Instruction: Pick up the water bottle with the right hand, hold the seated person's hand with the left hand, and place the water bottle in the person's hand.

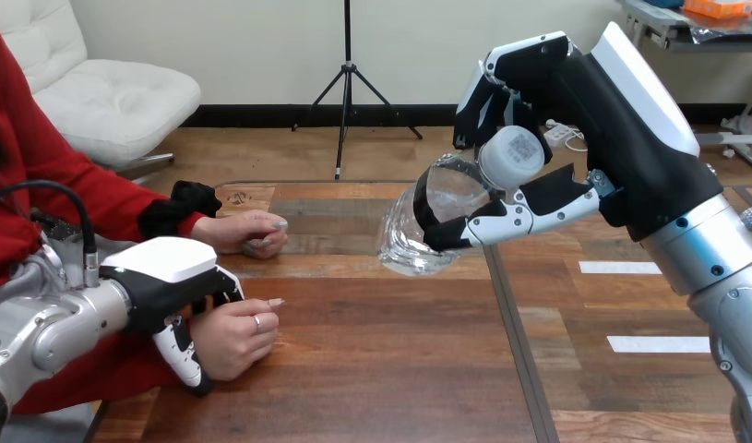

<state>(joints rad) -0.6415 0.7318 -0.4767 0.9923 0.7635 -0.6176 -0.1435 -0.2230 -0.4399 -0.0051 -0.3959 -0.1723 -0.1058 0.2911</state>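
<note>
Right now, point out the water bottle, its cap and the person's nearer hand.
water bottle (404, 245): head view, clear lower body.
cap (512, 157): head view, white top face.
person's nearer hand (235, 340): head view, back of the hand.

The right hand's (556, 101) fingers (515, 217) wrap the water bottle's (409, 240) middle and hide it. At near left, the left hand (173, 277) curls round the person's wrist (208, 328), covering most of it. The person's farther hand (247, 231) closes on something too small to tell.
</note>
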